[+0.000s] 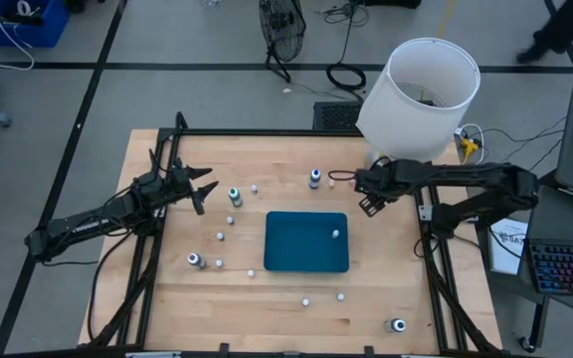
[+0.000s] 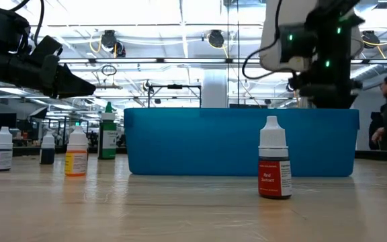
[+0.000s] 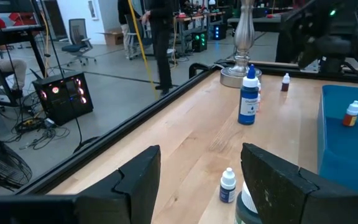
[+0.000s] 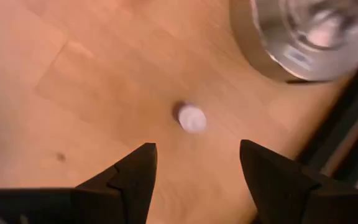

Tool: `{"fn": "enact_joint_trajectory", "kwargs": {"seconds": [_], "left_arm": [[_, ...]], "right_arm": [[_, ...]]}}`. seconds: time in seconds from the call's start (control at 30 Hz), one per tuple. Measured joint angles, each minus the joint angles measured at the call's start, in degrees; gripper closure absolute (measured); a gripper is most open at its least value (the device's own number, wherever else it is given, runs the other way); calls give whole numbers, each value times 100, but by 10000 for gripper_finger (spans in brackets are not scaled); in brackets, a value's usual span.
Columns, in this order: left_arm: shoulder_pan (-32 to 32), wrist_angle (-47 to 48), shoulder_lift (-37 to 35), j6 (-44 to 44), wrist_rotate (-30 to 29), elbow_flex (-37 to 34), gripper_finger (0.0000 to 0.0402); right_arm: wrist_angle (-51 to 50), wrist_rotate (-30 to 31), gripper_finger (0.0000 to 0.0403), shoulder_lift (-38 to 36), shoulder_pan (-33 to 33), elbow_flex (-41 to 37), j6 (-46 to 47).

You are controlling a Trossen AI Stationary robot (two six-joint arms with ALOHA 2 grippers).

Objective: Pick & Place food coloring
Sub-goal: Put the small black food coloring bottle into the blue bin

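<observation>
Food coloring bottles (image 1: 235,196) sit scattered across the wooden table (image 1: 396,288), most of them left of and below the teal tray (image 1: 306,242) at frame centre. Tray holds one small bottle (image 1: 335,234) near its right edge, upright; rest of the tray floor bare. Blue-bodied bottle (image 1: 314,178) stands above the tray, another lone one (image 1: 397,324) at lower right. In the low view a red-labelled bottle (image 2: 274,167) stands in front of the tray wall.

Left gripper (image 1: 203,190) at upper left of the table, jaws spread wide, holding nothing, green-capped bottle just right of it. Right gripper (image 1: 365,189) to the right of the tray's upper right corner, jaws also wide open and empty; right wrist view shows a white-capped bottle (image 4: 191,117) on the wood directly beyond its fingers, beside a lamp base (image 4: 303,37). White lampshade (image 1: 421,94) covers the table's upper right corner.
</observation>
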State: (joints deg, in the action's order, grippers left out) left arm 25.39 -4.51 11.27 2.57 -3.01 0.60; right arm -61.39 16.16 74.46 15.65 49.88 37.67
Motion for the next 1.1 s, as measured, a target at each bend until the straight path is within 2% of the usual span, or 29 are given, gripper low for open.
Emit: {"fn": "enact_joint_trajectory", "kwargs": {"seconds": [0.13,0.43,1.1], "left_arm": [[-1,2,0,0,0,0,176],[-1,1,2,0,0,0,176],[-2,0,0,0,0,0,176]], "right_arm": [[713,-309,184,2,280,-377,-270],[1155,-426,192,2,614,-706,-489],[1699,-439,194,4,617,-1053,-583]]}}
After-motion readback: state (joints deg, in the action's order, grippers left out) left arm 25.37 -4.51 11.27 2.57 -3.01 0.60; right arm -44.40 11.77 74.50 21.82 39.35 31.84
